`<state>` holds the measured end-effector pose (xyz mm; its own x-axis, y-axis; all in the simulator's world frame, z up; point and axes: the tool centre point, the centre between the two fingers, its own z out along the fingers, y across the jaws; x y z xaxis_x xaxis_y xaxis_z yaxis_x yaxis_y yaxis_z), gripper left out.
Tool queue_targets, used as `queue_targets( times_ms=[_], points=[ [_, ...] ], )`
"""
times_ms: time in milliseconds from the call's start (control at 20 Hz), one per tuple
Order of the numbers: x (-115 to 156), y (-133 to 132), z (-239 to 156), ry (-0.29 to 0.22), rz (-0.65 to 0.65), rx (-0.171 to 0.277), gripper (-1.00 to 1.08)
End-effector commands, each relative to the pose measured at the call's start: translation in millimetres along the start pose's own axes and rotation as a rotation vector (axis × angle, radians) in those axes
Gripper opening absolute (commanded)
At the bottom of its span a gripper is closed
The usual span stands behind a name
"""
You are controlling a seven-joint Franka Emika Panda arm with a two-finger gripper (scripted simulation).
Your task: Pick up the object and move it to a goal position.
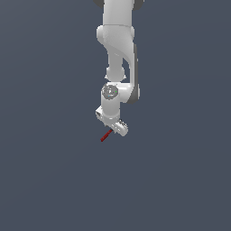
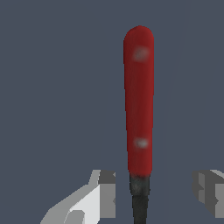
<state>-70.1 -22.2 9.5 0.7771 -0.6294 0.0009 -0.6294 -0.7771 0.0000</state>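
Observation:
The object is a tool with a thin red handle and a black shank that runs out of view. In the exterior view it sticks out from under my white gripper [image 1: 118,127] toward the exterior view's left. In the wrist view the tool [image 2: 140,100] runs away from the camera, and its black shank lies between my fingers. My gripper [image 2: 155,192] is open. One finger [image 2: 107,192] stands close to the black shank and the other finger [image 2: 210,190] is farther off. A gap shows on both sides, so neither pad touches the rod.
A plain dark grey-blue surface [image 1: 54,180] fills both views. The white arm [image 1: 118,45] comes down from the top middle of the exterior view. No goal marker shows.

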Motion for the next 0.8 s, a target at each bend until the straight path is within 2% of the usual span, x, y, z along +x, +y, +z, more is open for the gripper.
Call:
queue_targets(
  times_ms=[0,450,750],
  points=[
    [-2,-3,3,-0.001,-0.006,0.000,-1.00],
    [5,5,-7,0.001,0.002,0.000,-1.00],
    [18,20,-33,0.001,0.002,0.000,-1.00]
  ],
)
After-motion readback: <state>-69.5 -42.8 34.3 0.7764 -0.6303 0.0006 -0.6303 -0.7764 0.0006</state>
